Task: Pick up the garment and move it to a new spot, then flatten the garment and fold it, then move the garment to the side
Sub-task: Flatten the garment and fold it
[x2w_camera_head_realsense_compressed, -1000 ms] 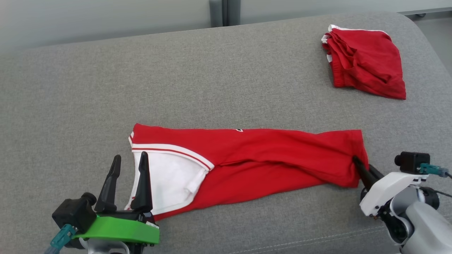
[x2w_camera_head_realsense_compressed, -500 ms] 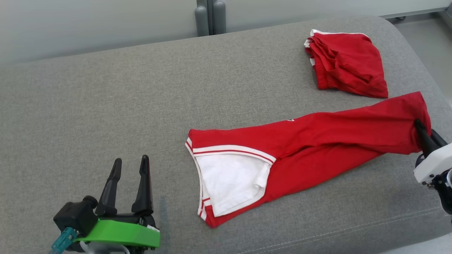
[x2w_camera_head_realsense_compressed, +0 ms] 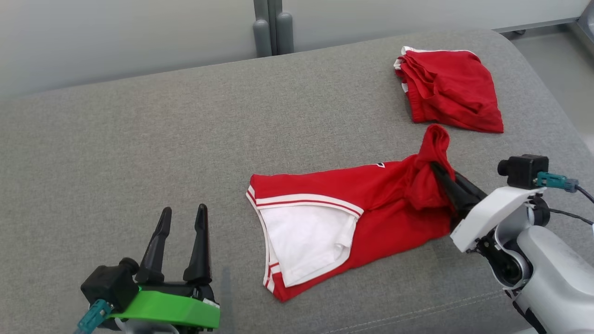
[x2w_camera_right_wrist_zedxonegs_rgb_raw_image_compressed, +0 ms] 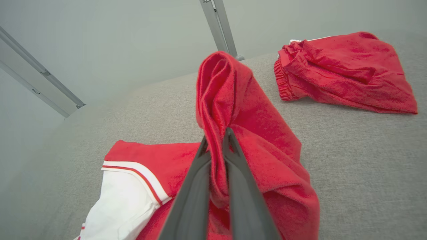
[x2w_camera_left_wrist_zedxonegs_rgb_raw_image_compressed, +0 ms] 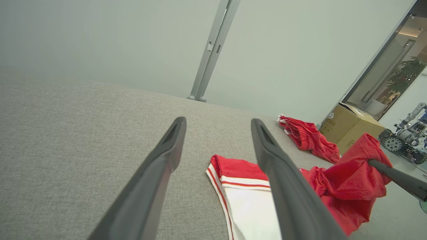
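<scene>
Head view: a red garment (x2w_camera_head_realsense_compressed: 385,195) with white trim and a white inner lining lies on a grey fabric sofa (x2w_camera_head_realsense_compressed: 139,153), right of the middle and toward the near edge. Its left end is spread flat, showing the white lining and 2 white bands with a red stripe between them. Its right end is bunched up and raised off the sofa, pinched in the right end effector (x2w_camera_head_realsense_compressed: 435,167), whose 2 dark fingers are closed together on the cloth. A fold of red fabric stands up above the fingertips. The white body of the right arm reaches in from the near right corner. The left end effector (x2w_camera_head_realsense_compressed: 184,209), on a green mount, sits by the near edge toward the left corner, well apart from the garment, with its 2 fingers spread wide and nothing between them. A second red garment (x2w_camera_head_realsense_compressed: 450,97), crumpled into a loose bundle, rests near the far right corner, apart from the first. Right wrist view: the closed fingers (x2w_camera_right_wrist_zedxonegs_rgb_raw_image_compressed: 233,186) grip a hanging fold of the red garment (x2w_camera_right_wrist_zedxonegs_rgb_raw_image_compressed: 253,123), the rest draping down to the sofa. Left wrist view: the open end effector (x2w_camera_left_wrist_zedxonegs_rgb_raw_image_compressed: 217,121) points across the bare sofa, with the garment (x2w_camera_left_wrist_zedxonegs_rgb_raw_image_compressed: 350,176) to its right.
</scene>
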